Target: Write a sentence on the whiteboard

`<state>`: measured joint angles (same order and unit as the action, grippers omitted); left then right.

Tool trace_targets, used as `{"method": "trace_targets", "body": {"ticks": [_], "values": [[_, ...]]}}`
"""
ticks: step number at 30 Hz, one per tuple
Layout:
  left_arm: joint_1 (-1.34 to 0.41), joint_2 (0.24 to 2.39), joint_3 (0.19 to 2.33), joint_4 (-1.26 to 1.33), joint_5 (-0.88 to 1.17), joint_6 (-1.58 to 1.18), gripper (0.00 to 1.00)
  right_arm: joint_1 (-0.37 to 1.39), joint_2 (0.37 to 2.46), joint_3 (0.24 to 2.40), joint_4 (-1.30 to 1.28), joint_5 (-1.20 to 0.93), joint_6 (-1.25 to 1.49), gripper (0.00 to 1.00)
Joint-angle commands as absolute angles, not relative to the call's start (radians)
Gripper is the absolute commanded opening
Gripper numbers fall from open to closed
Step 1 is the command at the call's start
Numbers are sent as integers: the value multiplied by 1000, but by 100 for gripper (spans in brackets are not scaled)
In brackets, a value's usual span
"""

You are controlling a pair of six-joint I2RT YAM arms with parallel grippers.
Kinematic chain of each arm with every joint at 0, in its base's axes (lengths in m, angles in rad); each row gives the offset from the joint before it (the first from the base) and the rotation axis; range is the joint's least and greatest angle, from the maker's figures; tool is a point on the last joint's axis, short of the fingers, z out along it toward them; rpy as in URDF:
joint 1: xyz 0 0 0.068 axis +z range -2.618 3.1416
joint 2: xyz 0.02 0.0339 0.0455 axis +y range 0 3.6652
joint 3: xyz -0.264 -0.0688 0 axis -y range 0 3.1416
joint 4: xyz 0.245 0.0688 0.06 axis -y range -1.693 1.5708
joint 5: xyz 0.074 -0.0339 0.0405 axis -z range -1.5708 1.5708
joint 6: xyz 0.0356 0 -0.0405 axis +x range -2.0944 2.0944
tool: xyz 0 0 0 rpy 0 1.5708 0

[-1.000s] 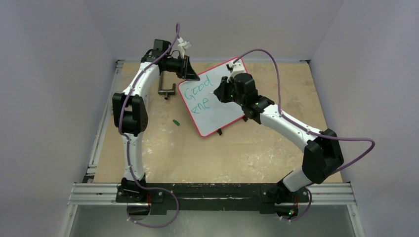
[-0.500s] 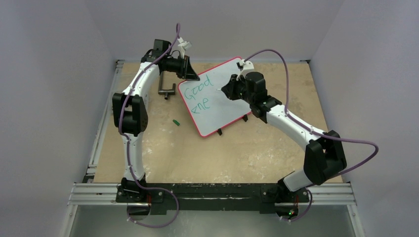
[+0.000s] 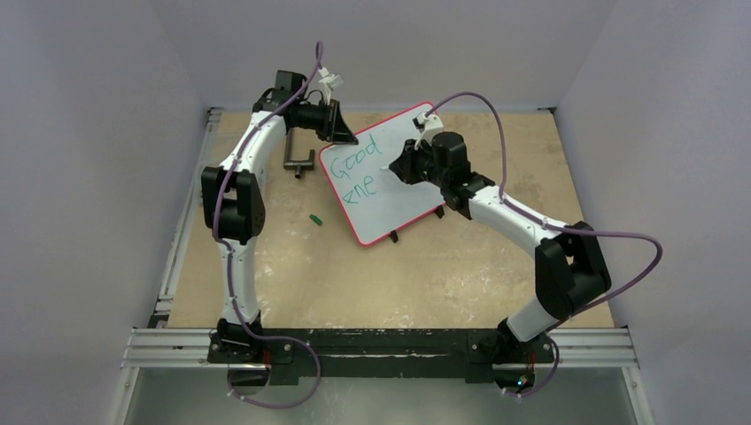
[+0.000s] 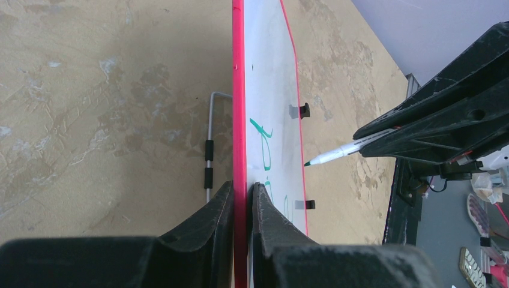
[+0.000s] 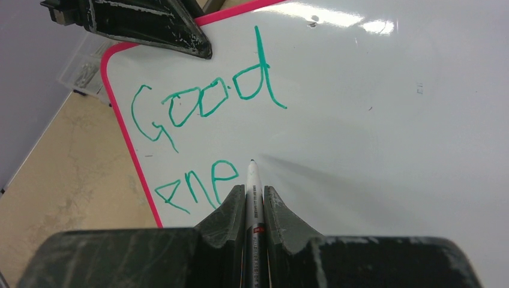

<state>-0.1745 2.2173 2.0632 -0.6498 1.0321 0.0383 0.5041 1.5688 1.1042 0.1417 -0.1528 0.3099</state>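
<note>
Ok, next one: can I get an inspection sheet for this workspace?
Surface: worn tan tabletop, pale patches.
Job's things: red-framed whiteboard; green sentence reads "Good ene" so far.
Clutter: small green cap, metal bar left of board.
Grippers: left gripper shut on the whiteboard's red edge; right gripper shut on a marker, tip by the writing.
Cables: purple cable along each arm.
Surroundings: plain pale walls, metal rail.
</note>
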Motion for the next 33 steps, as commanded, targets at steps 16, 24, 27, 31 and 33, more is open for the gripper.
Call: {"method": "trace_targets", "body": {"ticks": [16,24,27,31,33], "values": [[-184,2164,2061,-635,1037,103,0,548,1629,1177,176,-141,309,0],[-184,2161,2060,-636,1036,104,0,548,1637,1165,150,-89,302,0],[-184,2161,2059,-636,1036,105,0,547,1630,1143,144,-79,299,0],[-184,2159,2060,-638,1035,105,0,547,1621,1106,144,-76,297,0],[-184,2158,2060,-637,1035,105,0,548,1615,1089,141,-74,298,0]]}}
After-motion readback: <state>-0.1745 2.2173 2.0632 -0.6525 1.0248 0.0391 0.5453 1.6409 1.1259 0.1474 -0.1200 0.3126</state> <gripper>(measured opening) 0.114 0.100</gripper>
